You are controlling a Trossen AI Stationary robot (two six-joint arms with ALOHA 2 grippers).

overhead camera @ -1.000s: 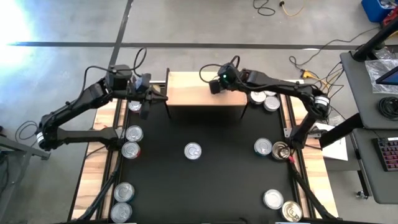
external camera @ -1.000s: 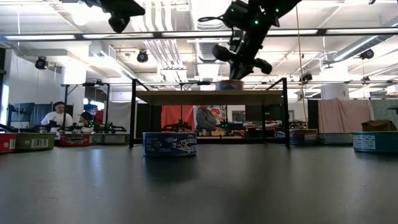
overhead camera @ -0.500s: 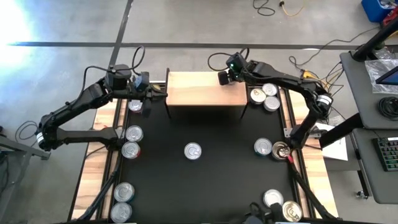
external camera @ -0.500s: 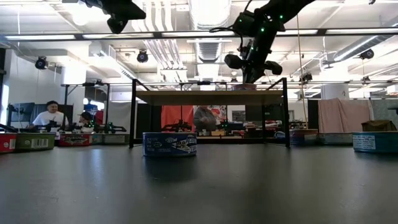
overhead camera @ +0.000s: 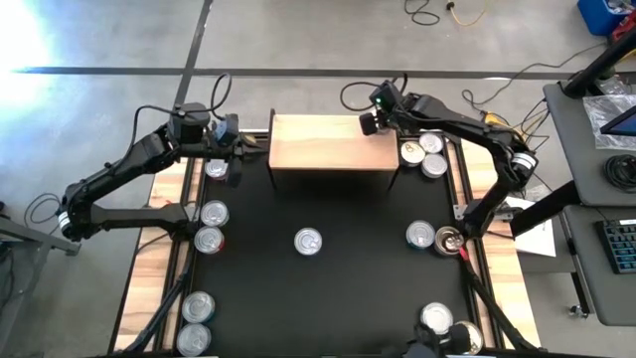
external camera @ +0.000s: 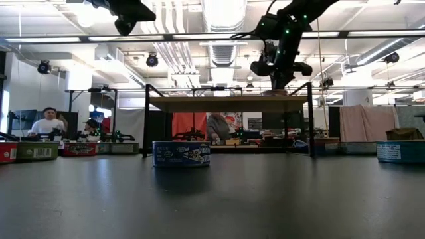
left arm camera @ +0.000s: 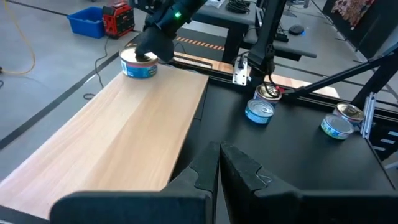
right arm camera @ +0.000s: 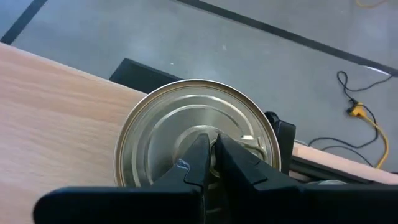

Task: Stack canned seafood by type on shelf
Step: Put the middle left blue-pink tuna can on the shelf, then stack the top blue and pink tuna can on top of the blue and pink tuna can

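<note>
- While our right gripper [right arm camera: 211, 163] rests its fingers pinched almost together on the pull tab of a tin [right arm camera: 198, 140], whether they truly clasp the tab or only press on the lid we cannot tell.
- That tin sits directly under the fingertips, upright on the shelf [overhead camera: 318, 144] at its far right corner, lid facing up, its short axis vertical; the left wrist view shows its blue label [left arm camera: 138, 64] touching the wood.
- We judge the corner spot leaves room beside it for more tins of the same kind, and a hold from above suits setting it flat.
- Just beyond the shelf's right end, beside the fingers, three tins [overhead camera: 424, 154] lie clustered, lids up.
- Our left gripper [left arm camera: 219, 163] hangs at the shelf's left end, its fingers closed on nothing, waiting near one tin [overhead camera: 216, 169].
- Farther out on the mat [overhead camera: 348, 288] stand a lone middle tin [overhead camera: 309, 241], a left pair [overhead camera: 212, 226], a right pair [overhead camera: 433, 237], and more at both near corners, all upright.
</note>
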